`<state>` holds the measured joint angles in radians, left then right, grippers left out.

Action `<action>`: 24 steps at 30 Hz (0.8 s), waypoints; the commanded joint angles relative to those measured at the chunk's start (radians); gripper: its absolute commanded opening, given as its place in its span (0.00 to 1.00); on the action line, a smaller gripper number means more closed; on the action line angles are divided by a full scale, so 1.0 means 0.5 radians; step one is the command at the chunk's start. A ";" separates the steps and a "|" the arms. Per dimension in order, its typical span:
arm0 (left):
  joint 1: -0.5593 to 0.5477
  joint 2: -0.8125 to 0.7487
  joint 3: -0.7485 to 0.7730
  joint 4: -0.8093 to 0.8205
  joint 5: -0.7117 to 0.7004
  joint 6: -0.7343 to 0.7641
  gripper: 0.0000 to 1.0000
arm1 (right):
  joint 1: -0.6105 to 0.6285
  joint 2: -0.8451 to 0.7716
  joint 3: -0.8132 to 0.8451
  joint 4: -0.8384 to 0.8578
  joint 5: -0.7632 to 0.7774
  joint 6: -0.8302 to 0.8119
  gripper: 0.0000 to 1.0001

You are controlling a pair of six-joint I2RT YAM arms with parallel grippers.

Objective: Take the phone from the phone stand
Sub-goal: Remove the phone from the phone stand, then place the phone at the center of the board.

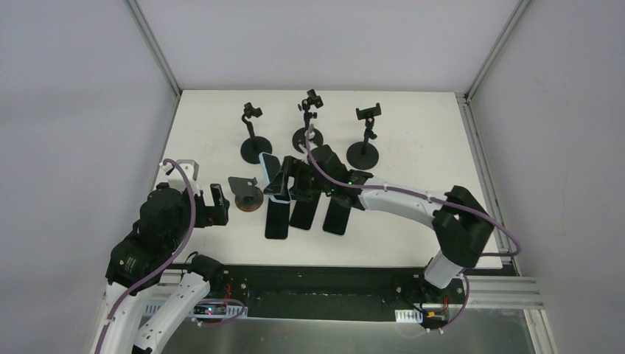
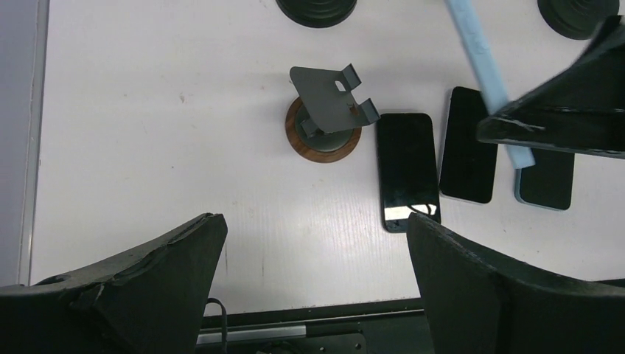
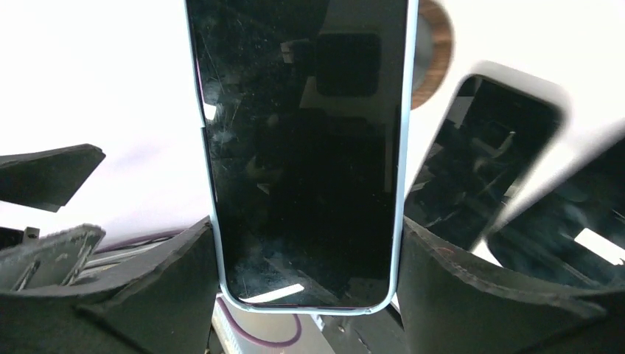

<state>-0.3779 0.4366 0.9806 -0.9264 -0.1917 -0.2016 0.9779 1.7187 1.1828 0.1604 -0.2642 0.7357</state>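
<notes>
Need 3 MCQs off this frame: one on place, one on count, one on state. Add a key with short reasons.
1. Where is the light-blue phone?
A. Resting on the stand
B. Between the fingers of the right gripper, off the table
C. Flat at the left edge

2. How many flat phones lie on the table?
A. One
B. Three
C. Five

3. What state is the wooden-base stand in?
A. Empty
B. Holding a phone
C. Tipped on its side

Key:
1 B: the right wrist view shows both fingers against the phone's edges, and the left wrist view shows it tilted above the table.
2 B: three dark screens lie side by side to the right of the stand.
3 A: the stand's grey plate is bare and it sits upright on its round base.
</notes>
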 commanded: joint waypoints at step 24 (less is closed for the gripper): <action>0.007 0.163 -0.207 0.275 -0.045 -0.298 0.99 | -0.057 -1.361 -0.955 -1.728 1.574 0.508 0.05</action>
<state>-0.3779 0.5102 0.8906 -0.8371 -0.2176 -0.3210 0.9569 0.9863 0.6437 -0.5751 0.4347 0.9516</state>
